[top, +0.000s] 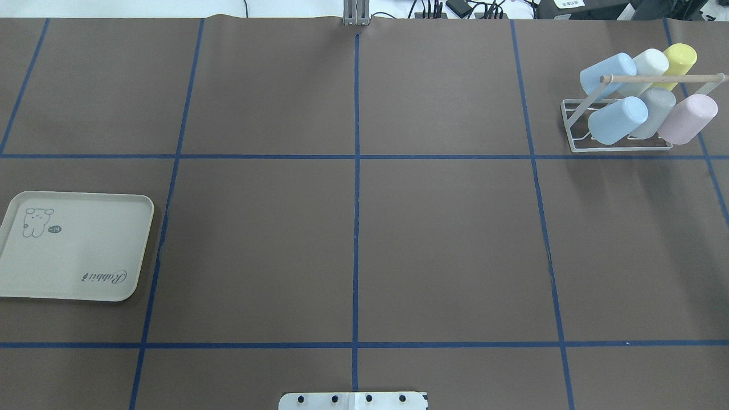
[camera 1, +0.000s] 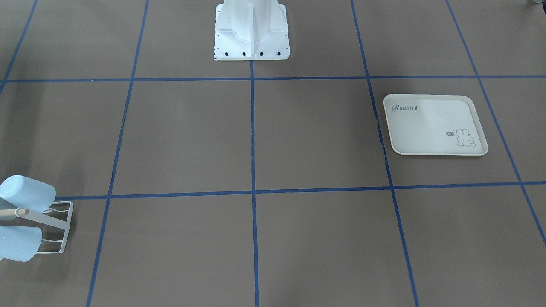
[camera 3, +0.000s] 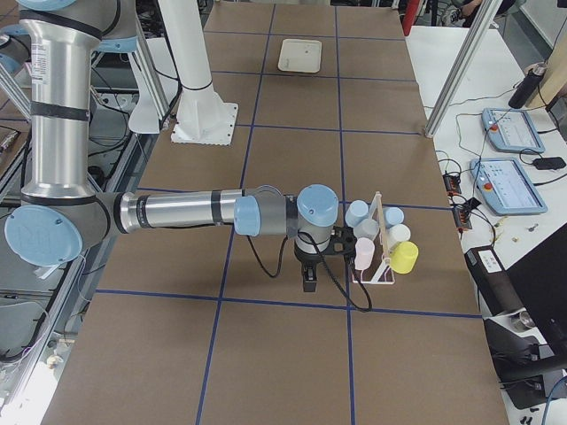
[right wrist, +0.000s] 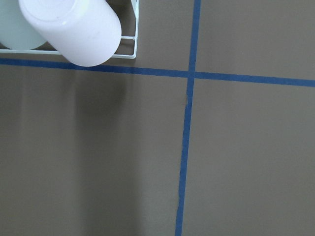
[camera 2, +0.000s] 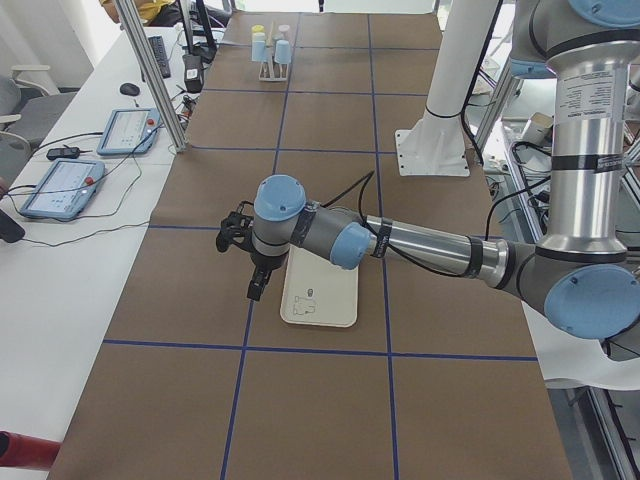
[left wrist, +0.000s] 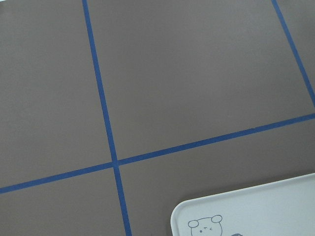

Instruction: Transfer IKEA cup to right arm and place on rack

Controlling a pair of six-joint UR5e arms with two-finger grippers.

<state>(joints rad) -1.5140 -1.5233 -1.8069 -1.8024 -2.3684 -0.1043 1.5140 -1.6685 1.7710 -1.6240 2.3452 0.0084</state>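
Observation:
The white wire rack (top: 572, 128) with its wooden peg (top: 660, 77) stands at the table's far right and holds several IKEA cups: two blue (top: 618, 121), a white, a yellow, a grey and a pink (top: 687, 118). The right wrist view shows the pink cup (right wrist: 74, 29) on the rack's corner (right wrist: 132, 53). My right gripper (camera 3: 308, 282) hangs just short of the rack (camera 3: 383, 266). Over the cream tray's (camera 2: 320, 300) edge hangs my left gripper (camera 2: 256, 288). Both show only in the side views, so I cannot tell whether they are open or shut. No cup shows in either.
The rabbit-print tray (top: 74, 245) lies bare at the table's left. The robot's white base (camera 1: 251, 34) stands at the near middle edge. Blue tape lines grid the brown table. Tablets and cables lie on a side bench (camera 2: 70, 180).

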